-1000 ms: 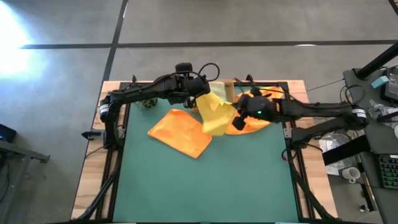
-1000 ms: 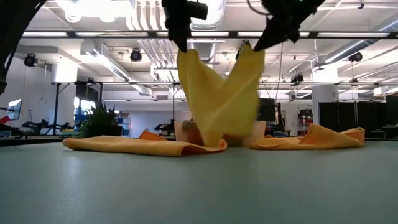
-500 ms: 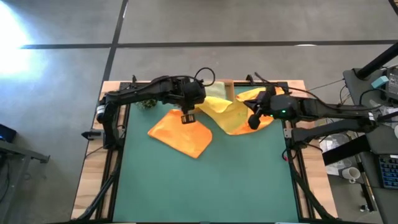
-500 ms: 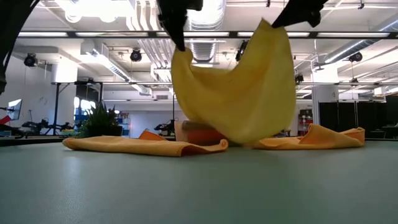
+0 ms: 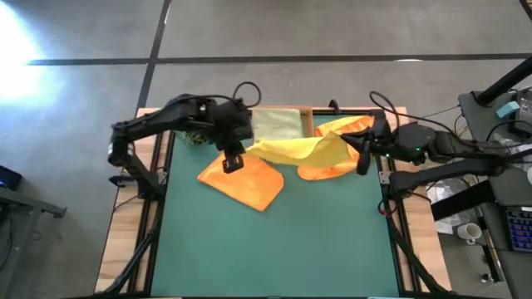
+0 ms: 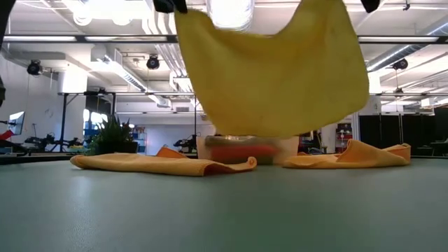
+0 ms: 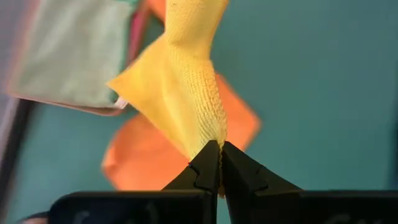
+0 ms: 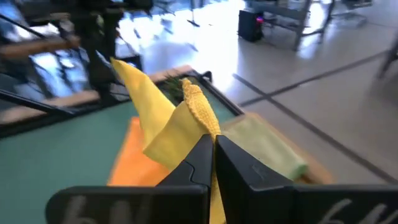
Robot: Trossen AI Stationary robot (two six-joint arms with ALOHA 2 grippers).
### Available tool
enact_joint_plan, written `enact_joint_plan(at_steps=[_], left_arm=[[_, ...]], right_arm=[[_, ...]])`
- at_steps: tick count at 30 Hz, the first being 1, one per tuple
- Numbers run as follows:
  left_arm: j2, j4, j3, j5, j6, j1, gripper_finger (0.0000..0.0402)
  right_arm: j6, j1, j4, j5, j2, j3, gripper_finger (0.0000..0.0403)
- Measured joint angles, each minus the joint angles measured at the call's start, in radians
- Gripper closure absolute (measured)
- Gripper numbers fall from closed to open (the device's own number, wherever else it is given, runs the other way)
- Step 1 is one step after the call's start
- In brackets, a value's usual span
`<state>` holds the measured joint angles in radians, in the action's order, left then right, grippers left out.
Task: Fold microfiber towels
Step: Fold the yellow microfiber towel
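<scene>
Yellow towel (image 5: 303,149) hangs in the air above the mat's (image 5: 274,241) far edge, stretched between both arms, long axis left-right. Left gripper (image 5: 233,156) pinches its left corner, right gripper (image 5: 363,154) its right corner, both clamped tight on cloth. Middle sags. Orange towel (image 5: 243,176) lies flat below the left end

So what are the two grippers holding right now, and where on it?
Both hold the yellow towel by its opposite top corners: left gripper at one, right gripper at the other. It hangs spread between them above the table.
</scene>
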<state>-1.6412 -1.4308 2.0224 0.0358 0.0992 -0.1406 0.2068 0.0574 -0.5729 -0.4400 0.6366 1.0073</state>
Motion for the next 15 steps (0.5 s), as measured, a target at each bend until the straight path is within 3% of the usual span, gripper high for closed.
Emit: enact_joint_plan(at_steps=[10,15], left_arm=[[0.057,0.008,0.000,0.256,0.282,0.061,0.0402],[0.058,0.009,-0.020,0.280,0.290,0.133,0.0402]], right_arm=[[0.161,0.125,0.002,0.122,-0.040,0.000,0.0394],[0.237,0.205,0.001,0.155,-0.032,0.000,0.0394]])
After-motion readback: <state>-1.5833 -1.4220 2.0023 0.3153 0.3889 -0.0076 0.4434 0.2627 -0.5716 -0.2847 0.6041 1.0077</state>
